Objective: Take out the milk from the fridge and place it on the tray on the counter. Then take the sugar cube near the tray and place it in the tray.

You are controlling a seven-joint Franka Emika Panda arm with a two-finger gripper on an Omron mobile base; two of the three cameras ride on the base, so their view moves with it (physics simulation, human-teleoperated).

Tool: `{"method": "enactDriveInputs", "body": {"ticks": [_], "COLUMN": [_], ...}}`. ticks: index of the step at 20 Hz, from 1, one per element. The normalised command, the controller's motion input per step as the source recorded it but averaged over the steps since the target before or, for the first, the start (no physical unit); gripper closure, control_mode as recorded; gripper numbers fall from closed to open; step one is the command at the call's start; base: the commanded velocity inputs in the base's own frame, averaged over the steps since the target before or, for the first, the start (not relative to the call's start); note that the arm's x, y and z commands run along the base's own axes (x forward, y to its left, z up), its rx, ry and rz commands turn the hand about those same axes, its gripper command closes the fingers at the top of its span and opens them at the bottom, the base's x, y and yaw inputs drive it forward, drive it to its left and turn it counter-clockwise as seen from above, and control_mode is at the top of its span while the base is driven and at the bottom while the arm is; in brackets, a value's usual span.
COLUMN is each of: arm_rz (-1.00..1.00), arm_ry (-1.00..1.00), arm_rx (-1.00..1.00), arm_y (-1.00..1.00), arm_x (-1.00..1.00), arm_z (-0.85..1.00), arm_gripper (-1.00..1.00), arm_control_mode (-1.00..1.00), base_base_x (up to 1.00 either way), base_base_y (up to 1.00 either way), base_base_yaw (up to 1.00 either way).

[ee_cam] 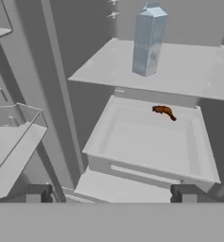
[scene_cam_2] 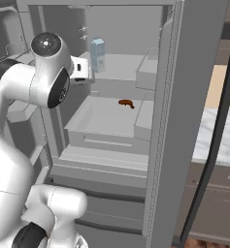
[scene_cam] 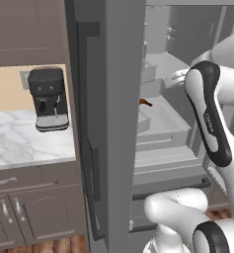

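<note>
The milk stands upright on the upper shelf inside the open fridge, toward that shelf's left side, with bare shelf around it. Come at the carton level and square so your jaws pass either side of its body below the gabled top, then close gently; it looks light and easy to tip. Your gripper is spread wide and holds nothing, sitting lower and nearer than the carton, above the drawer holding a small brown item.
</note>
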Motion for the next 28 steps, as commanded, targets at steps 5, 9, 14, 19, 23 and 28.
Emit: {"method": "enactDriveInputs", "body": {"ticks": [5, 9, 14, 19, 23, 28], "arm_rz": [0.04, 0.08, 0.10, 0.14, 0.15, 0.13], "arm_ry": [-0.14, -0.18, -0.11, 0.00, 0.00, 0.00], "arm_rx": [0.00, 0.00, 0.00, 0.01, 0.00, 0.00], "arm_y": [-0.04, -0.03, -0.03, -0.04, -0.02, -0.03], "arm_x": [0.34, 0.36, 0.41, 0.41, 0.25, 0.13], "arm_z": [0.06, 0.00, 0.00, 0.00, 0.03, 0.11], "arm_gripper": [-1.00, -1.00, -1.00, -1.00, -1.00, -1.00], "arm_control_mode": [-1.00, -1.00, -1.00, -1.00, -1.00, -1.00], "base_base_x": [0.00, 0.00, 0.00, 0.00, 0.00, 0.00], "base_base_y": [0.00, 0.00, 0.00, 0.00, 0.00, 0.00], "base_base_yaw": [0.00, 0.00, 0.00, 0.00, 0.00, 0.00]}}
